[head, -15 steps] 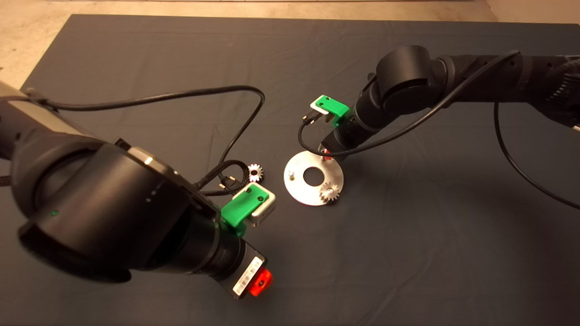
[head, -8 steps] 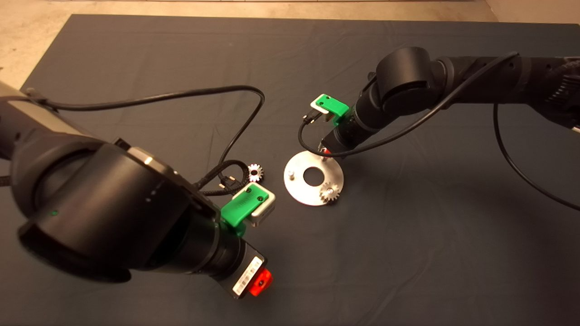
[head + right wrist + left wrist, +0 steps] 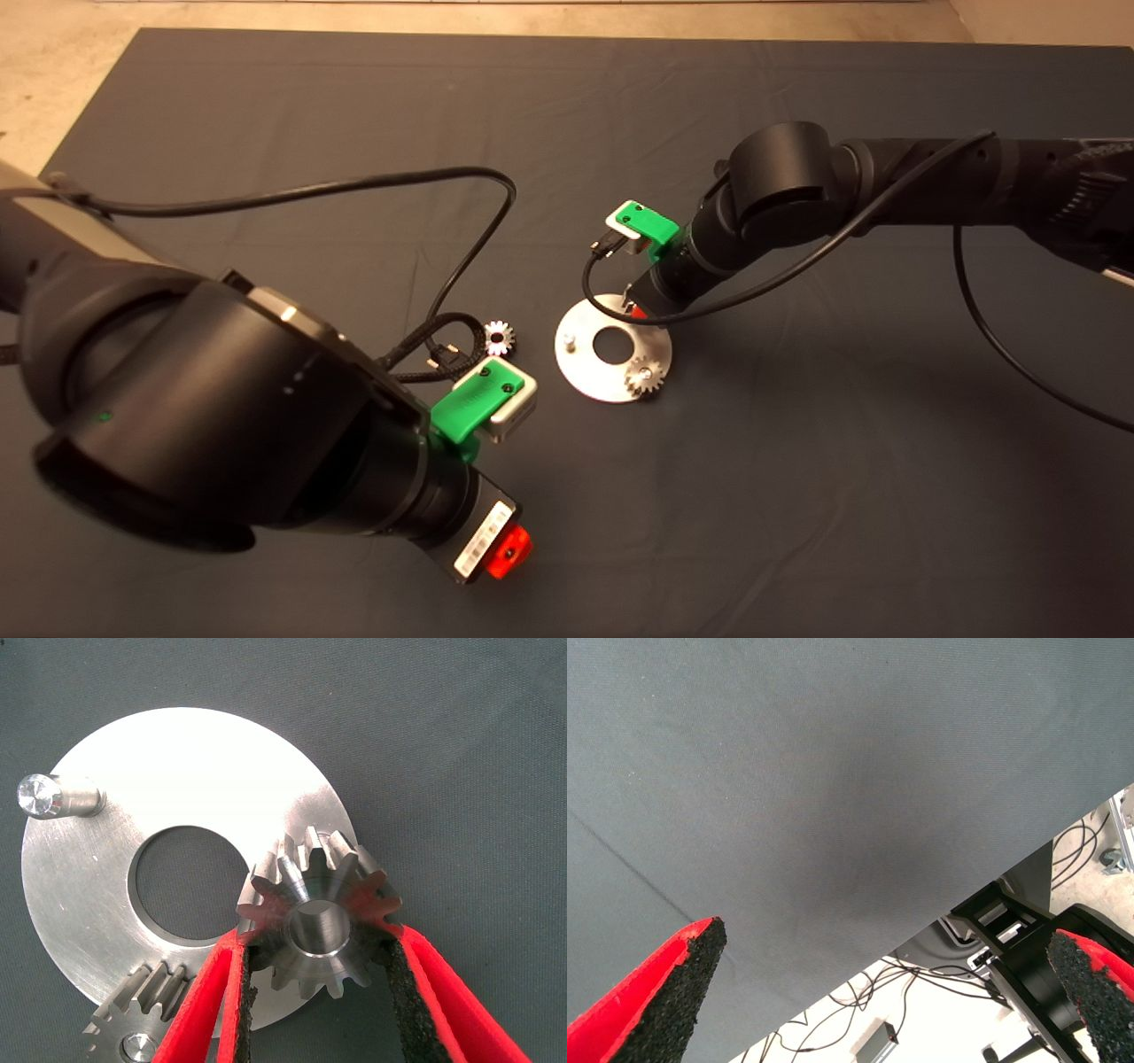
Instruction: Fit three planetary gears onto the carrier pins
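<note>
- Your right claw [image 3: 319,992], black-bodied with two red fingers, is closed on a small toothed silver metal gear [image 3: 319,920]; the black pads press its teeth on both sides, and it sits over the rim of the flat round silver metal disc [image 3: 177,806] with the large centre hole.
- In the head view that right claw [image 3: 634,308] is at the upper right edge of the disc [image 3: 589,372], near the middle of the frame.
- A second toothed gear [image 3: 643,377] is seated on a pin at the disc's lower right; you see its edge [image 3: 146,1023] in the right wrist view too.
- One short upright silver peg [image 3: 55,796] stands bare on the disc, at the disc's left in the head view [image 3: 571,341].
- A third, shiny toothed gear [image 3: 500,337] lies on the dark mat, left of the disc and apart from it.
- Your left claw [image 3: 505,549] waits at lower centre-left, its red fingers [image 3: 664,992] spread wide with nothing between them.
- The dark grey mat [image 3: 797,496] covers the surface; pale floor [image 3: 53,80] shows at the upper left.
</note>
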`<state>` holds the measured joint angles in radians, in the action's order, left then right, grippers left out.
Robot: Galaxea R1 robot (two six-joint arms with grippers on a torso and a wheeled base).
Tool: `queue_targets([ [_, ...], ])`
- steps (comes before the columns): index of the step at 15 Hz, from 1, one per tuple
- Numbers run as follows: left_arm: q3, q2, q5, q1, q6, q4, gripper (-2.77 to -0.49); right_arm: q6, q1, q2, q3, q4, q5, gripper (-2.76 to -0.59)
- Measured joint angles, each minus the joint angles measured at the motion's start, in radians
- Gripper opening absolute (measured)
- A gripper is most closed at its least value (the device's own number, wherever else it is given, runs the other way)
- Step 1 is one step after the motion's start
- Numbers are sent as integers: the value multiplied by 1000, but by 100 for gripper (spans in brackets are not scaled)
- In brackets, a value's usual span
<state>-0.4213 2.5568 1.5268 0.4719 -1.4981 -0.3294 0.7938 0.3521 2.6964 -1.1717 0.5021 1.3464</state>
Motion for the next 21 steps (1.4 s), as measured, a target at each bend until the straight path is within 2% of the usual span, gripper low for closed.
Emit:
queue_targets([
  [12,0,0,0,0,0,0,-61,0,0,0,0,4,-7,-245],
  [17,0,0,0,0,0,0,-61,0,0,0,-2,18,-8,-246],
  [21,0,0,0,0,0,0,-61,0,0,1,-6,47,-8,-246],
])
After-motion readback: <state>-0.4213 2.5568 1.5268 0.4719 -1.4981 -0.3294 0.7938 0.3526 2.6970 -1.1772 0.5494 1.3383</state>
